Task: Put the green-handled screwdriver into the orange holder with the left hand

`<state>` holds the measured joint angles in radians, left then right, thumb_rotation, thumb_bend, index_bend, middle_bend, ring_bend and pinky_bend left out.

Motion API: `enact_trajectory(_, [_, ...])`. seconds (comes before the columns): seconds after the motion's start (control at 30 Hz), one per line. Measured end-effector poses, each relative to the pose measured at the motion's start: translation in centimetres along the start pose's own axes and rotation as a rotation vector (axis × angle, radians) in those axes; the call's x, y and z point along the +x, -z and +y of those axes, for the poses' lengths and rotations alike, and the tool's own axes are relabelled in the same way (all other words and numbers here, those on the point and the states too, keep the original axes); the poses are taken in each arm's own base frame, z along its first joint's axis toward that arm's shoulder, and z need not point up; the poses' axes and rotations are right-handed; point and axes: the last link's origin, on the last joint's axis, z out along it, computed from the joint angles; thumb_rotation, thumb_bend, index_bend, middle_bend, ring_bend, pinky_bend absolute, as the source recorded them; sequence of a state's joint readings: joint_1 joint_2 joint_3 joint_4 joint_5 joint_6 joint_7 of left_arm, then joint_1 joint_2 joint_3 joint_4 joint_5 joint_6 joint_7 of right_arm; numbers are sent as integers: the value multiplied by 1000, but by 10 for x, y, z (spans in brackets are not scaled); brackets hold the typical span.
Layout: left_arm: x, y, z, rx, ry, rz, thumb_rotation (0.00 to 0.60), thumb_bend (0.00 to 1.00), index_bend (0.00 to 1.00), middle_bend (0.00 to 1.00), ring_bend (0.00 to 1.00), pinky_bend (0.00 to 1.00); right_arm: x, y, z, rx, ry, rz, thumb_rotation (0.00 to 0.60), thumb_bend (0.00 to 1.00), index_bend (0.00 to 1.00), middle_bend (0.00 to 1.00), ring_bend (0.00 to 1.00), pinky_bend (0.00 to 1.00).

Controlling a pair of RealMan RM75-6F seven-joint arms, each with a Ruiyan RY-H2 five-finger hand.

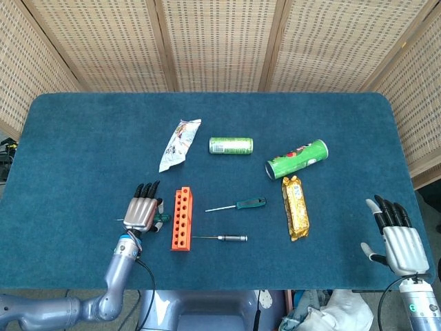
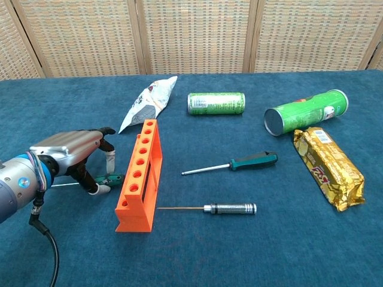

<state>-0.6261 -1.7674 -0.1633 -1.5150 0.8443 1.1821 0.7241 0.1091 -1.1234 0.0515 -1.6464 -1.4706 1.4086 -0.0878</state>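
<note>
now the left robot hand (image 2: 69, 154) is grasping the green-handled screwdriver (image 2: 108, 179) beside the orange holder (image 2: 140, 175); right robot hand (image 1: 398, 236) released.
</note>
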Motion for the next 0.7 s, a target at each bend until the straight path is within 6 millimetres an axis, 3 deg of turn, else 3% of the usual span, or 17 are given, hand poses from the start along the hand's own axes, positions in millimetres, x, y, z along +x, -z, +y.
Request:
enact_trajectory(0.27, [19, 8, -7, -8, 48, 54, 600, 303, 613, 0, 0, 0, 1, 0, 1, -2, -5, 2, 600, 234, 0, 0, 0, 0])
enact_trajectory(0.7, [87, 41, -32, -41, 425, 189, 600, 317, 622, 15, 0, 0, 0, 0, 1, -6, -2, -2, 600, 233, 0, 0, 0, 0])
